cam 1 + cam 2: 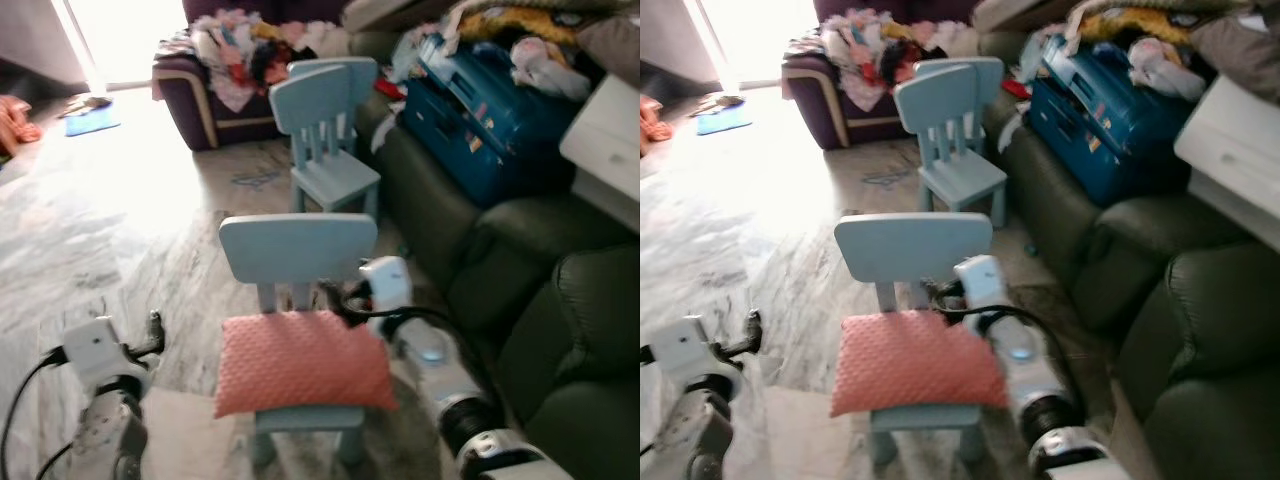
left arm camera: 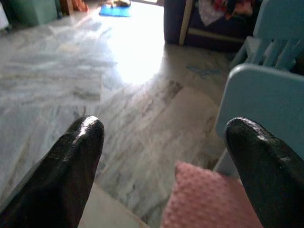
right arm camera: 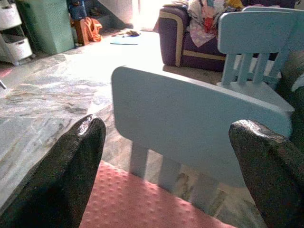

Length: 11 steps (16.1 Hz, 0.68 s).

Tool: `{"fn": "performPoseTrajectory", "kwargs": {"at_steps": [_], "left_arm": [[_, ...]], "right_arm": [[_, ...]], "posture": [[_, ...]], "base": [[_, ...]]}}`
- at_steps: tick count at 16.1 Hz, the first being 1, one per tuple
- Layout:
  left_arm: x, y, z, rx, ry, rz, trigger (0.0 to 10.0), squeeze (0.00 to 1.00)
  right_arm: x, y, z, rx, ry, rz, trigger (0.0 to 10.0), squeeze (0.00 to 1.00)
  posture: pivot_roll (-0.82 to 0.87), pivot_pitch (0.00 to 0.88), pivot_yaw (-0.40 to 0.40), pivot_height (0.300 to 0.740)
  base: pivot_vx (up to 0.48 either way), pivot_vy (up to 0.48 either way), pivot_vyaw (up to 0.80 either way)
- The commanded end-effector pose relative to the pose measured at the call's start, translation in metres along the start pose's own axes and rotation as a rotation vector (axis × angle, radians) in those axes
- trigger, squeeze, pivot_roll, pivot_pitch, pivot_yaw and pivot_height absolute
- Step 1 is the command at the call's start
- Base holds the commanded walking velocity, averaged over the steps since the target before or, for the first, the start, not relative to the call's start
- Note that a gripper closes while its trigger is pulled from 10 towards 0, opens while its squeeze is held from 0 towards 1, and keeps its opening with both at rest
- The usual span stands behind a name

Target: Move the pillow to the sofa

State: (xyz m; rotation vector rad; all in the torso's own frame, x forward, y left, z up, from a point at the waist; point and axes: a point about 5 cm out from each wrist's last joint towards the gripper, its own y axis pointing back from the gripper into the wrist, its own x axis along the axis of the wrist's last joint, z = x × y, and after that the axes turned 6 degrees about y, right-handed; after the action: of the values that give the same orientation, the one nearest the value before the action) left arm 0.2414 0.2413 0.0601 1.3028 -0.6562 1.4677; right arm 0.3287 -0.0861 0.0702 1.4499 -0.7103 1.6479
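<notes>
pink dotted pillow [image 1: 300, 362], pale blue chair [image 1: 297, 250]

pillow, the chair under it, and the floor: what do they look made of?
Pillow: soft pink fabric, matte, with a raised dotted texture. Small chair: probably moulded plastic, pale blue, smooth with rounded edges and a faint sheen; painted wood is possible. Floor: likely polished marble or stone tile, grey-veined and glaring in the sunlight.

Cloth, plastic and polished stone
Pink pillow [image 1: 300, 362] of dimpled matt cloth; smooth pale-blue plastic chair [image 1: 297, 250]; glossy veined marble floor [image 1: 110, 220]; shiny black fingers [image 2: 76, 156].
</notes>
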Motion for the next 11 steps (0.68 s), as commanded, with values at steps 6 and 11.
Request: {"fn": "performPoseTrajectory", "kwargs": {"at_steps": [6,11], "left_arm": [[-0.0035,0.0016,0.004,-0.029,-0.011,-0.007,10.0,0.0],[-0.0023,0.0013,0.0056,-0.027,-0.038,0.009,10.0,0.0]], "right_arm": [[-0.002,0.0033,0.0079,-0.023,0.004,-0.01,10.0,0.0],[-0.0017,0.0033,0.0082,-0.024,0.007,-0.009,10.0,0.0]], "posture": [[-0.1,0.063,0.076,0.74],[-0.1,0.062,0.075,0.74]], "base": [[0.0,0.158,0.0],[0.0,0.0,0.0]]}}
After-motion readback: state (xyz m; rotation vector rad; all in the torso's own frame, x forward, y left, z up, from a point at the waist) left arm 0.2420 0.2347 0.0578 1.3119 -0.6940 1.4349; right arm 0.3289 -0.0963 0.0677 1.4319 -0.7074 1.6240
